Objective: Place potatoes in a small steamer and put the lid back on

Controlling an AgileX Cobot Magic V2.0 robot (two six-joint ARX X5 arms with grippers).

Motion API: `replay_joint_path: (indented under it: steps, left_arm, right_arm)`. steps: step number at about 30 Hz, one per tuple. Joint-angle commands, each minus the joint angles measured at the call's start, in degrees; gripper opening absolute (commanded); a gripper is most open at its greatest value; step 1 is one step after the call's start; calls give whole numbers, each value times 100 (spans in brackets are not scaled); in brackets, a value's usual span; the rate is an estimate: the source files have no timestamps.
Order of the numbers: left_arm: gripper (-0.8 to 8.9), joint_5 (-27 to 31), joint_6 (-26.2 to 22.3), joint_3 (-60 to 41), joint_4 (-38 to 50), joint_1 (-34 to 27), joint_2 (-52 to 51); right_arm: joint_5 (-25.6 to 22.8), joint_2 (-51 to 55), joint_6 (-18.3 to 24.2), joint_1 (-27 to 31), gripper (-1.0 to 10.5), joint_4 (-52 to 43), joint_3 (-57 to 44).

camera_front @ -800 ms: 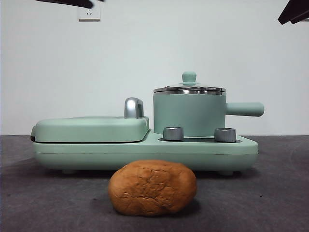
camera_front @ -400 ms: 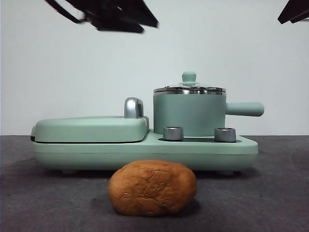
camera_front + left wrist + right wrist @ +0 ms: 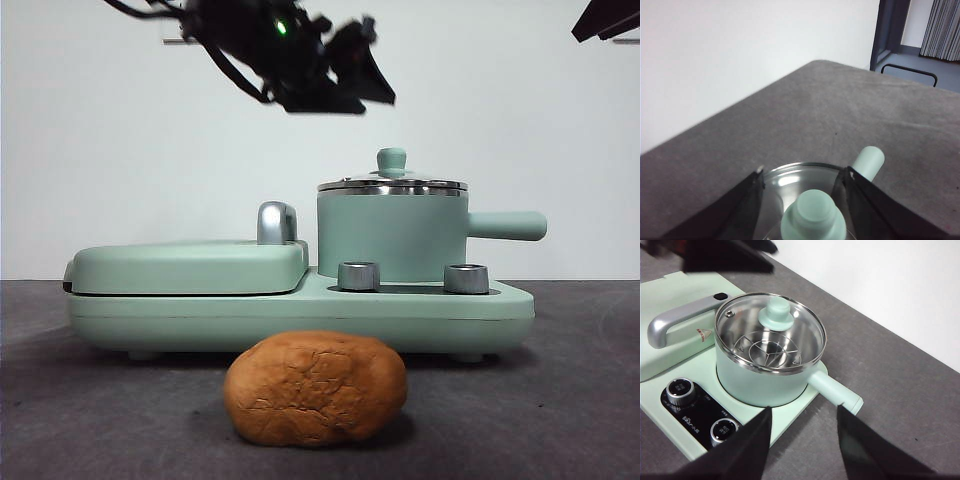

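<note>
L claw [image 3: 802,182] released, wide, holding nothing, hovering above lid [image 3: 392,184] knob | lid seated on steamer [image 3: 392,235] | potato [image 3: 315,388] on tabletop [image 3: 560,400], 6 o'clock of steamer | R claw [image 3: 802,432] released, waiting

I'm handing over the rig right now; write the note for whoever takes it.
Left claw: open, empty, above the lid, jaws not yet around its knob, not gripping.
Right claw: open, empty, waiting high at the side, looking down on the steamer.
Lid sits shut on the small steamer, which stands on the green cooker base; a steel rack shows inside.
Potato lies on the table in front of the base.
Done: nothing.
Left: lift lid, load potato, refit lid.
</note>
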State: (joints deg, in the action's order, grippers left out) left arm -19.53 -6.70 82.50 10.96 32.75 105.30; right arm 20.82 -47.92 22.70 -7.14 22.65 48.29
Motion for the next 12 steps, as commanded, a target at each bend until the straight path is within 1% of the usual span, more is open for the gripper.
replay_joint_path:
  steps: [1,12]
  left_arm:
    - [259,-4,57,297,70,72,345]
    - [259,-4,22,350,251,109,831]
  right_arm:
    - [-7,-31,22,-28,207,-61,94]
    - [-9,-31,22,-28,206,-61,94]
